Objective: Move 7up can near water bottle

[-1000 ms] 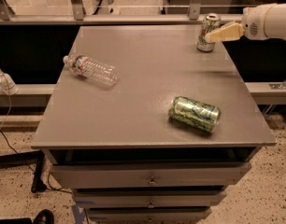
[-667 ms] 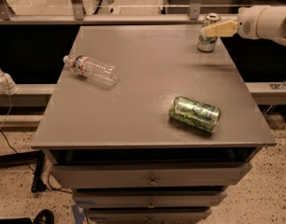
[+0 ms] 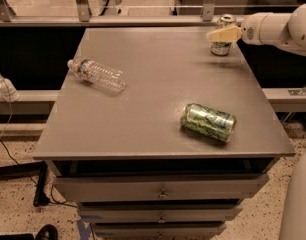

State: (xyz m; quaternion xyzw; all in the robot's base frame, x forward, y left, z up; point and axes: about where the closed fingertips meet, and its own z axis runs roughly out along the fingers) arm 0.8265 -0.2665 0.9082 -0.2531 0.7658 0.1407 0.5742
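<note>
The 7up can (image 3: 221, 47) stands upright at the far right corner of the grey table (image 3: 158, 79), its silver top showing. My gripper (image 3: 219, 34) reaches in from the right on a white arm and sits against the can's upper half, covering part of it. The water bottle (image 3: 98, 74) lies on its side at the table's left, cap pointing to the far left, well apart from the can.
A wide bright-green patterned can (image 3: 208, 122) lies on its side near the table's front right. Drawers (image 3: 160, 193) are below the tabletop. A rail and glass panel (image 3: 143, 14) run behind the table. A white cable (image 3: 4, 89) hangs at the left.
My gripper has moved left and down onto the 7up can's upper half. The can, the bottle and the green can stay where they were.
</note>
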